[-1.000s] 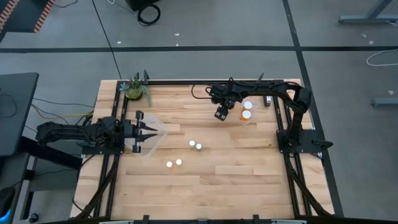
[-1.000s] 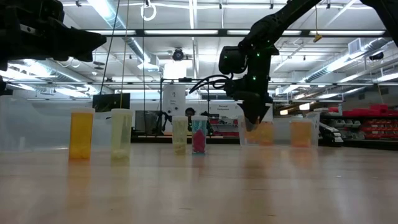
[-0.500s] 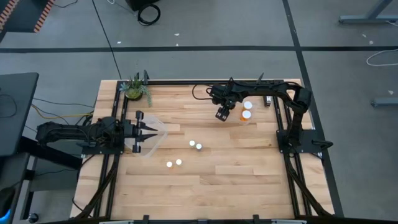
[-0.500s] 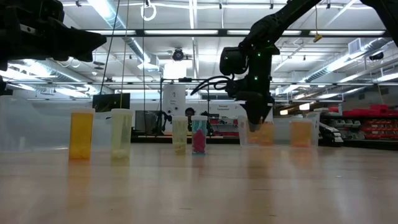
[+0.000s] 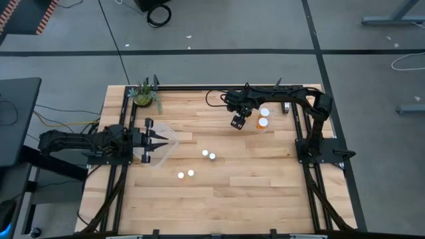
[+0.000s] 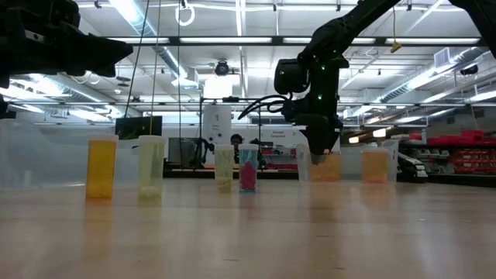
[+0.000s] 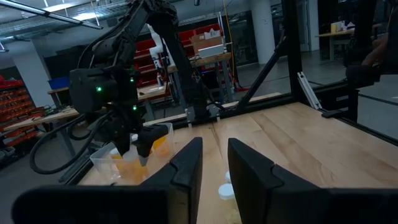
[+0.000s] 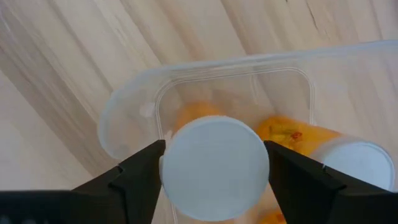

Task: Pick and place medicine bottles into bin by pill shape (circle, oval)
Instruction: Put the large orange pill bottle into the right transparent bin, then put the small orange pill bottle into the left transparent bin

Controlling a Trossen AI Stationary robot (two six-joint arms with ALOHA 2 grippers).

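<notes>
My right gripper (image 5: 238, 121) has opened around a medicine bottle with a round white cap (image 8: 214, 168) and an orange body, over the left end of a clear bin (image 5: 267, 127) at the table's right. The bin holds other orange bottles (image 5: 263, 123). Several bottles stand upright on the table's middle (image 5: 204, 153) (image 5: 212, 157) (image 5: 180, 175); the low view shows them as orange (image 6: 101, 167), pale (image 6: 150, 164) and pink (image 6: 248, 167). My left gripper (image 5: 159, 141) is open over a second clear bin (image 5: 170, 137) at the left. My right gripper has the bottle between its two open fingers (image 8: 140, 177), one on each side of the white cap's rim (image 8: 166, 163). The fingers come from above, pointing down. The bottle stands upright, cap up, above the bin's rounded end (image 8: 124, 115).
A green potted plant (image 5: 143, 95) stands at the table's far left corner. Black frame rails run along the table's left, right and far edges. Bare wood lies toward the near edge.
My right gripper has edged a little toward the clear bin on the right and opened wider, letting go of its bottle.
</notes>
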